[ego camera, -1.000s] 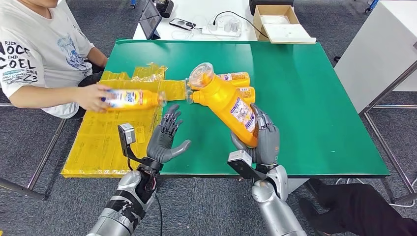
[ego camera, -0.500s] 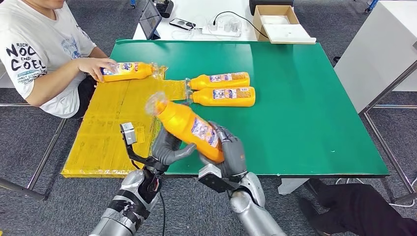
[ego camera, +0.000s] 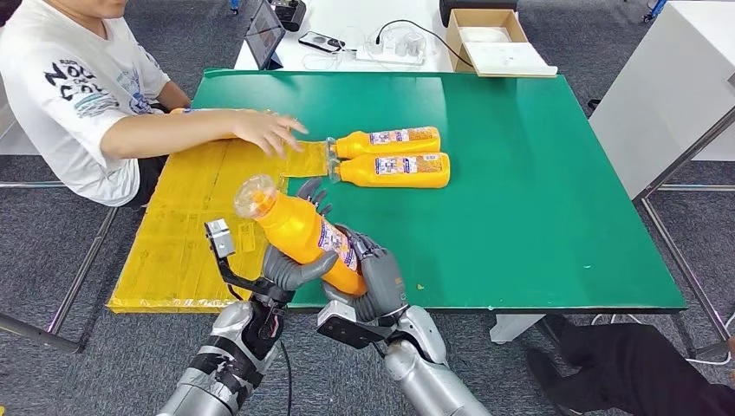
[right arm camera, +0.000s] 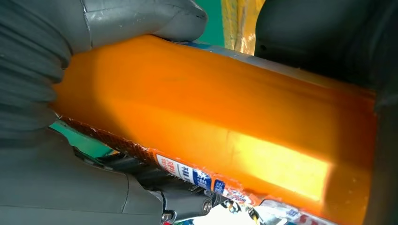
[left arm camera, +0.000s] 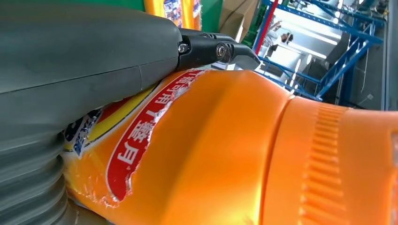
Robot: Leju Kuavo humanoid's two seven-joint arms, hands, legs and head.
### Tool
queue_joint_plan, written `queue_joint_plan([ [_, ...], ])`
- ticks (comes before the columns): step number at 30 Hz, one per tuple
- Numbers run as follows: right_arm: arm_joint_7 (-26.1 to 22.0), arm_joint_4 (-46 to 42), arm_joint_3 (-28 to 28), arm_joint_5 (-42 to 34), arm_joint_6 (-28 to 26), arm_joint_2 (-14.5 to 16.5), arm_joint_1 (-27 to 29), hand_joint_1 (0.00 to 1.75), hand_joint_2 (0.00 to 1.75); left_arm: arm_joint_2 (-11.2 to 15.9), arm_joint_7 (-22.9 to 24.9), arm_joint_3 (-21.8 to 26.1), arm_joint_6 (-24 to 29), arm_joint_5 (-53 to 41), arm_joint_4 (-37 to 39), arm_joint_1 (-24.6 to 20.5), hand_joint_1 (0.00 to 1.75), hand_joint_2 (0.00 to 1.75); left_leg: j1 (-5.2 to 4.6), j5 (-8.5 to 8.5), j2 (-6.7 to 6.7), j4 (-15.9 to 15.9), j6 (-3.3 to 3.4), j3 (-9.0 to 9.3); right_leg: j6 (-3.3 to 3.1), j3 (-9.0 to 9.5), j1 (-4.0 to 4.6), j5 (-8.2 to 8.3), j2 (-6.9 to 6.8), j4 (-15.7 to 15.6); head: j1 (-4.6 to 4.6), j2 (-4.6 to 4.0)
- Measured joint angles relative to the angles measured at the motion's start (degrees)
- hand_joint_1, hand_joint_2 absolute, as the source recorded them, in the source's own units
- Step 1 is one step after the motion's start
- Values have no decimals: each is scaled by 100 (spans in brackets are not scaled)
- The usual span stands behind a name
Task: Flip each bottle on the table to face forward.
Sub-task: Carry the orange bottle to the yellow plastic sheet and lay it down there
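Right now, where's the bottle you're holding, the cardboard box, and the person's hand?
held bottle (ego camera: 299, 230), head view, orange body.
cardboard box (ego camera: 498, 39), head view, its open flap.
person's hand (ego camera: 269, 132), head view, back of the hand.

Both silver arms reach in low, hands close together. Right hand (ego camera: 374, 279) grips the tilted orange plastic bottle (ego camera: 299, 230) near its base. Left hand (ego camera: 290, 260) cups it from below.
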Motion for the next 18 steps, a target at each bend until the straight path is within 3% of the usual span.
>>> queue_joint_plan([
  [4,28,270,119,-26,13,8,-97,175,175,31,-1,4,-13,35,98,21,175,175,0,0,2,0,0,-1,0,-3,0,0,1,0,1,0],
  [13,146,518,228,-48,-5,10,-189,175,175,47,-31,4,-44,76,172,49,175,175,0,0,5,0,0,-4,0,-9,-1,0,1,0,0,0],
  [15,198,526,240,-31,-46,11,-199,158,175,49,-39,4,-31,70,172,51,175,175,0,0,6,0,0,-4,0,-9,-1,0,1,0,0,0],
  [16,234,528,245,-9,-84,11,-206,114,175,49,-42,4,-11,59,172,50,175,175,0,0,6,0,0,-4,0,-9,-1,0,1,0,1,0],
  [18,309,534,252,45,-178,12,-215,35,87,49,-44,4,43,16,172,45,175,175,0,0,5,0,0,-4,0,-9,-1,0,1,0,0,0],
])
